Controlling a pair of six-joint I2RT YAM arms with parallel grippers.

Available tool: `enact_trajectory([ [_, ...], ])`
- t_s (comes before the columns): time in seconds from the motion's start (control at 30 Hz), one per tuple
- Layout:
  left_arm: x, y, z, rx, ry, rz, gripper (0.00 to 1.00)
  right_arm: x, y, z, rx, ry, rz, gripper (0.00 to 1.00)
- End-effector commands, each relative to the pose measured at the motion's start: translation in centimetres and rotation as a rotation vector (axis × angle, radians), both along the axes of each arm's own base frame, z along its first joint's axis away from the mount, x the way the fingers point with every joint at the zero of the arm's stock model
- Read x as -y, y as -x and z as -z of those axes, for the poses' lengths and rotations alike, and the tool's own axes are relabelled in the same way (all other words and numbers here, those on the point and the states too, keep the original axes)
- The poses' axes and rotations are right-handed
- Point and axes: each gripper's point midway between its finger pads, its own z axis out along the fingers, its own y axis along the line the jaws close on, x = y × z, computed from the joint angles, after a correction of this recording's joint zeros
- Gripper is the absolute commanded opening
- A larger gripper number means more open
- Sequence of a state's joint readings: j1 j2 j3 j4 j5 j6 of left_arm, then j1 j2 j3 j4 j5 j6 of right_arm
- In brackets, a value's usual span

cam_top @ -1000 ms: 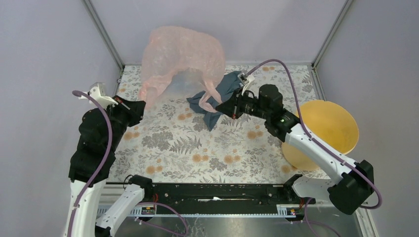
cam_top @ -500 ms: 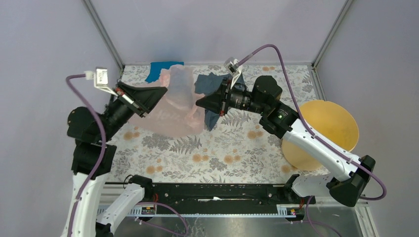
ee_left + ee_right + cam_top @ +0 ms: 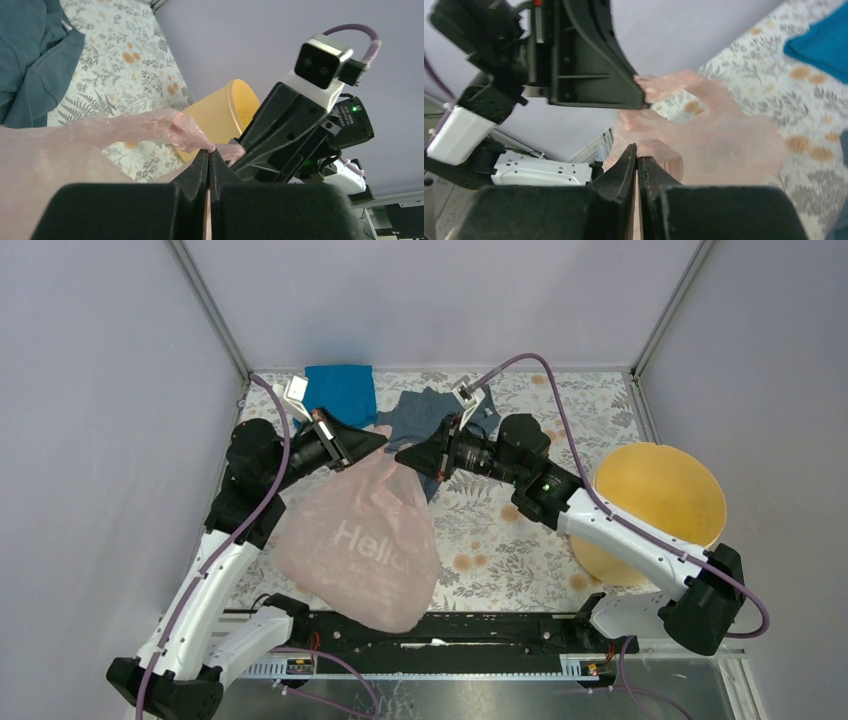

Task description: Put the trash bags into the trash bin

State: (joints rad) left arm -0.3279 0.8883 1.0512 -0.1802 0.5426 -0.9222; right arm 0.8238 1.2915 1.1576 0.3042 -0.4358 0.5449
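The trash bag [image 3: 365,540], thin pale-pink film printed "Hello", hangs from both grippers and drapes down over the near table edge. My left gripper [image 3: 381,439] is shut on a bunched edge of the bag [image 3: 165,127]; film runs between its fingertips [image 3: 209,151]. My right gripper [image 3: 401,452] faces it, tip almost to tip, and its jaws [image 3: 637,147] pinch the pink film [image 3: 724,140] too. The trash bin [image 3: 661,502], a round yellow-orange bucket, stands at the right, apart from both grippers; it also shows as the bin [image 3: 222,117] behind the left fingers.
A grey-blue garment [image 3: 432,412] lies at the back middle, just behind the right gripper. A bright blue folded cloth [image 3: 340,392] sits at the back left. Lilac walls close in three sides. The black rail [image 3: 430,630] runs along the near edge.
The bag was held high and spread at the back; both grippers have swung together at the back middle, and the bag now hangs down toward the near edge.
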Motion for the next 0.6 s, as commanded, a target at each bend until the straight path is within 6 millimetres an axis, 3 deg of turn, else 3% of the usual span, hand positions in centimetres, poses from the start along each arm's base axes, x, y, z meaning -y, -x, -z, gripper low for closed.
enact_trajectory([
  [0.0, 0.5, 0.0, 0.0, 0.02, 0.026, 0.014, 0.0, 1.3, -1.3, -0.7, -0.069, -0.12, 0.131, 0.08],
  [0.13, 1.1, -0.2, 1.5, -0.02, 0.028, 0.047, 0.0, 1.2, -1.2, -0.7, -0.079, -0.187, 0.118, 0.15],
  [0.27, 1.6, -0.4, 2.4, -0.047, 0.033, 0.07, 0.0, 0.6, -0.1, -0.9, -0.023, -0.218, 0.037, 0.3],
  [0.57, 2.0, -1.2, 2.6, -0.075, 0.037, 0.072, 0.0, -0.7, -1.1, 1.9, 0.035, -0.11, 0.027, 0.55],
])
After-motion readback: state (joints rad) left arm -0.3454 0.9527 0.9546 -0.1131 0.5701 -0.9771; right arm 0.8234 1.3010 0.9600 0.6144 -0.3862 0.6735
